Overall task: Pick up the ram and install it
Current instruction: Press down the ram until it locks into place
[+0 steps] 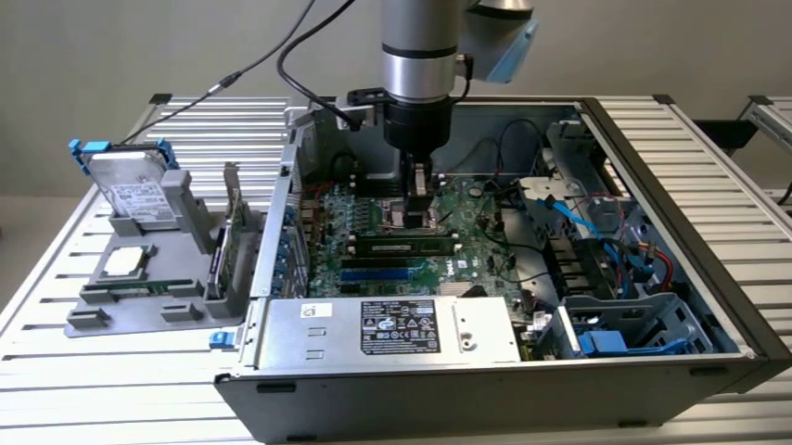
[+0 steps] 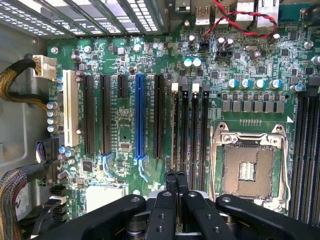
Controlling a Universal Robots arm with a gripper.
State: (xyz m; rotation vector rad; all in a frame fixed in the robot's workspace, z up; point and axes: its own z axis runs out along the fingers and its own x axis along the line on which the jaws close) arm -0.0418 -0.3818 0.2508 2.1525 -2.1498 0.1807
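The gripper [image 2: 175, 181] hangs over the motherboard [image 2: 125, 132] with fingers closed on nothing, while the ram [image 1: 399, 247], light, stiff and likely fragile, best held by its long edges, sits in 1 slot.

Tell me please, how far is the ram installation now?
Looks done: the ram stands in a slot on the motherboard. In hand: nothing shows between the fingers of the shut pincer, which is close above the motherboard. Left: whether the ram is fully seated cannot be told.
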